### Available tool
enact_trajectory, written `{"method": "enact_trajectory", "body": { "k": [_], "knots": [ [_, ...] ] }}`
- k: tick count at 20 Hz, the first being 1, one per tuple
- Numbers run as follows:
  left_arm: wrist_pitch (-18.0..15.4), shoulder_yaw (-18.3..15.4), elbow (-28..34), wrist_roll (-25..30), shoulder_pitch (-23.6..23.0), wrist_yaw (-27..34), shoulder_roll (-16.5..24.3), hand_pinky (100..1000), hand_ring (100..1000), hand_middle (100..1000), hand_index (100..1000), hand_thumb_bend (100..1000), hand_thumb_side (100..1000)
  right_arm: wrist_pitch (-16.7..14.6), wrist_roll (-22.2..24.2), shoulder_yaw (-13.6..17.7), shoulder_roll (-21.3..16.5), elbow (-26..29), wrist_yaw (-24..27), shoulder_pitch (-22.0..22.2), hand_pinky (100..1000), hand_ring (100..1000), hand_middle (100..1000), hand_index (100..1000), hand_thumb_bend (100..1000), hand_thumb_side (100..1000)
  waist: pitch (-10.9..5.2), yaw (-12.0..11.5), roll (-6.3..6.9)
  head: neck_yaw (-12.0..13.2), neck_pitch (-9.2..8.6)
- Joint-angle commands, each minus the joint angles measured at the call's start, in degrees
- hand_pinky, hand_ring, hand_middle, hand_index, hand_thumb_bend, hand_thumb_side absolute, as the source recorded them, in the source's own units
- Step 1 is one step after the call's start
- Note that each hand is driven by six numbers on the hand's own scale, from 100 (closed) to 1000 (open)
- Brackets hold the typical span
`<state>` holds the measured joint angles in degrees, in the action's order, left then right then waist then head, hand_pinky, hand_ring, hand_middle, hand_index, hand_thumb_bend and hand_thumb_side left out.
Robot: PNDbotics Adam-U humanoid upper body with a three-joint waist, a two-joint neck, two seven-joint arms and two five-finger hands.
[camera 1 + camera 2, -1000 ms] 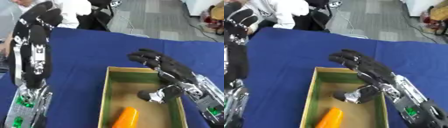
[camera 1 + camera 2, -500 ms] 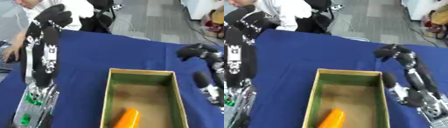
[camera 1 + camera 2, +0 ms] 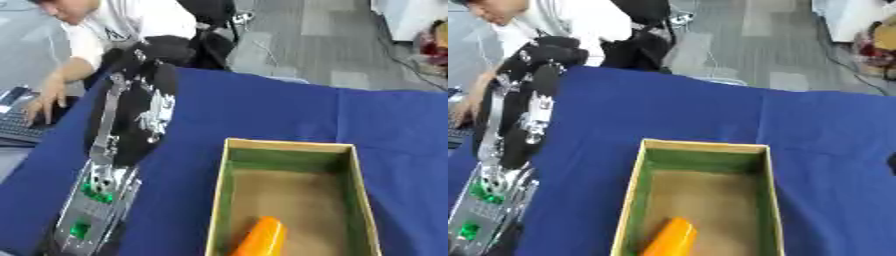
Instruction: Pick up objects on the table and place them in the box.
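orange object (image 3: pixel 261 238) in box (image 3: pixel 227 184): leans up-right | left hand (image 3: pixel 140 105): grip unclear

We are seeing both views in bright, even indoor light that is falling from overhead, with no harsh glare. The blue table cloth (image 3: pixel 262 115) is showing evenly lit, with only soft shading. Inside the box (image 3: pixel 229 190), the near walls are casting a dim shadow over its brown floor. Everything is looking soft and smeared, as though the camera is moving; edges are blurring throughout. The left hand (image 3: pixel 144 65) is reading as a dark mass with little detail. The orange object (image 3: pixel 671 239) is glowing bright, its outline fuzzy. The grey floor beyond is looking pale and washed.
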<state>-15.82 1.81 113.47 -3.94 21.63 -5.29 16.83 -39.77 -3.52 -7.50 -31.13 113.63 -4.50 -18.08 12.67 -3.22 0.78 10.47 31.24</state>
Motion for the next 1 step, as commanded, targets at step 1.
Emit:
{"method": "enact_trajectory", "body": {
  "k": [1],
  "knots": [
    [-1.63, 1.48, 1.12, 2.25, 0.77, -2.59, 1.44, 675, 590, 631, 667, 802, 429, -3.10, 4.50, 1.47, -0.30, 0.96, -0.09, -0.34, 259, 417, 473, 658, 100, 1000, -1.26, 0.15, -0.10, 0.59, 0.37]
  ]
}}
